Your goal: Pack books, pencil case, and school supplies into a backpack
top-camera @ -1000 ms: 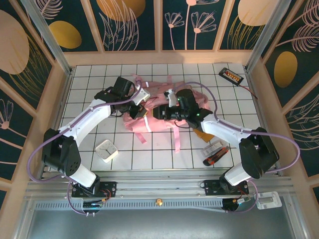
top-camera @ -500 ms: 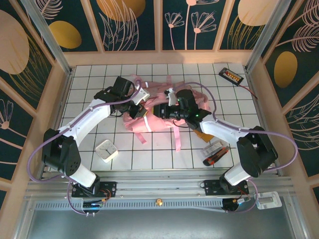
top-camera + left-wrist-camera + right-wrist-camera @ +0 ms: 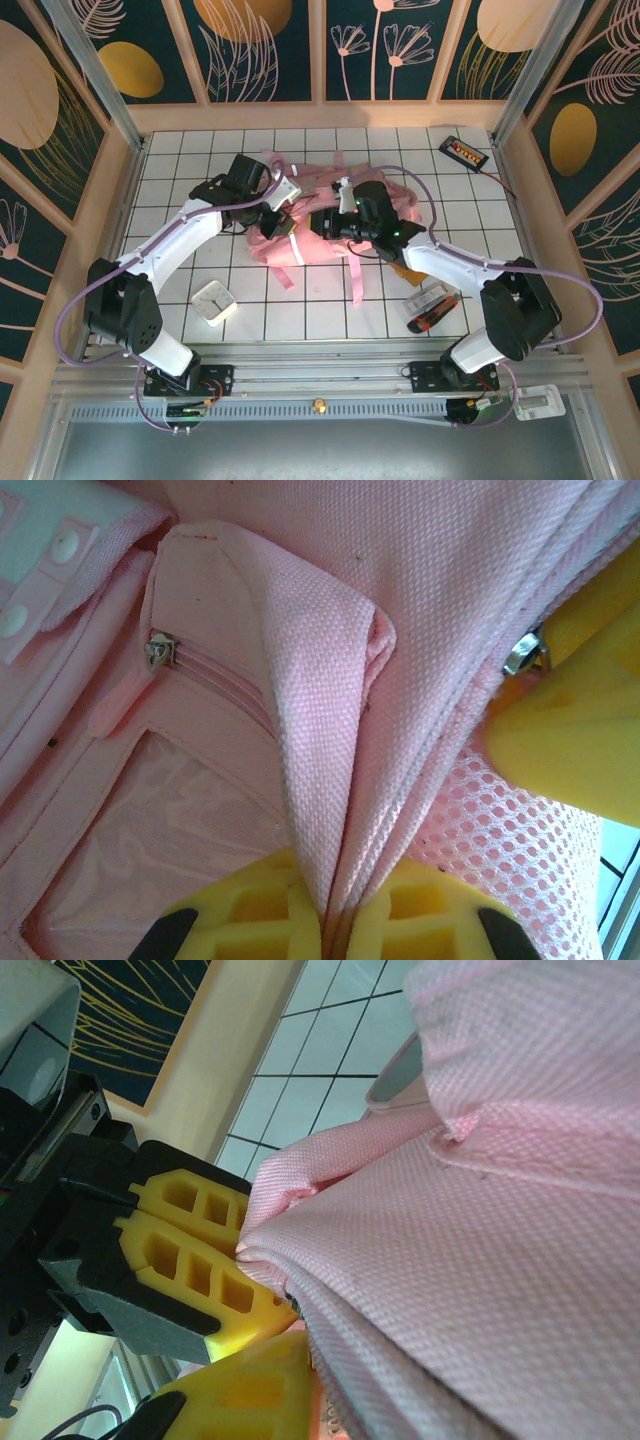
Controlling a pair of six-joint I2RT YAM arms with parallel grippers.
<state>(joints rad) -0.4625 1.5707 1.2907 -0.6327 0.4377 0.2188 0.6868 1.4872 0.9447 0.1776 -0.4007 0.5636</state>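
The light-pink backpack [image 3: 330, 240] lies crumpled in the middle of the tiled table. My left gripper [image 3: 284, 218] is at its left side, shut on a fold of pink fabric [image 3: 335, 920] beside a zipper pull [image 3: 158, 650] and a clear pocket window. My right gripper [image 3: 316, 222] meets it from the right; its yellow fingers [image 3: 570, 740] close on the backpack's edge at a small metal piece [image 3: 522, 652]. In the right wrist view one finger [image 3: 240, 1390] shows, and fabric hides the other. The orange-brown notebook [image 3: 405, 268] peeks from under the right arm. A plastic-wrapped pack [image 3: 432, 308] lies front right.
A white square object [image 3: 213, 302] sits front left. The black device with orange buttons [image 3: 465, 152] and its cable lie at the back right corner. Pink straps [image 3: 354, 275] trail toward the front. Wooden walls ring the table.
The right gripper has hardly moved. The left arm and the loose items have stayed put.
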